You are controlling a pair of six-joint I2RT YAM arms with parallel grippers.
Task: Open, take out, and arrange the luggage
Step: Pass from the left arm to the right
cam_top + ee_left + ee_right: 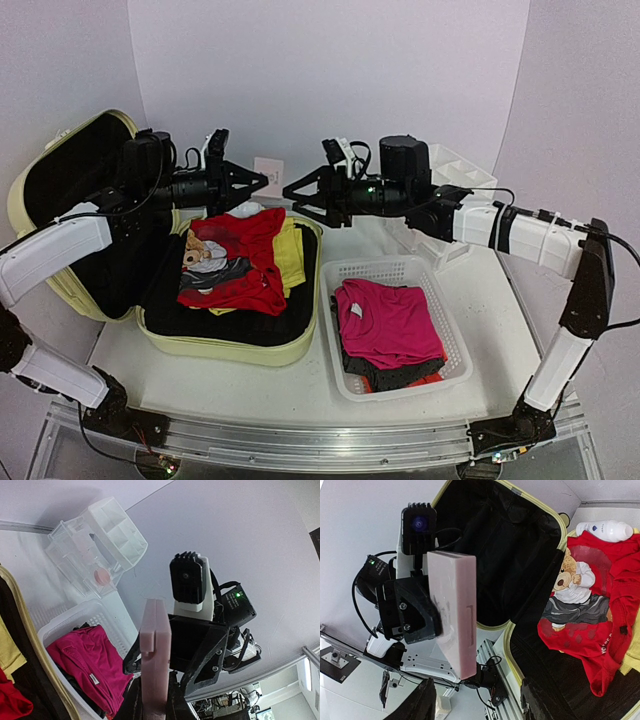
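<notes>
nearest the arm bases, at about five o'clock on the table, the white mesh basket [380, 268] holds a folded magenta garment [390, 320]. at nine o'clock the luggage [230, 345] lies open, lid leaning back, with a red teddy-bear shirt [240, 255], a yellow cloth [290, 250] under it and a white bottle [605, 530] at its far edge. above that far edge, near twelve o'clock, the left gripper [255, 182] is clamped on a flat pink case [452, 610], held on edge; what the case is for i cannot tell. the right gripper [297, 195] faces it from the three o'clock side, fingers apart and not touching the case. this looks like a handover: the right fingers should straddle the free end, clear of the left's fingertips, and close squarely on the broad faces, and the left should let go only once that grip is firm. furthest back, at one o'clock, stands the white drawer organizer [455, 165].
</notes>
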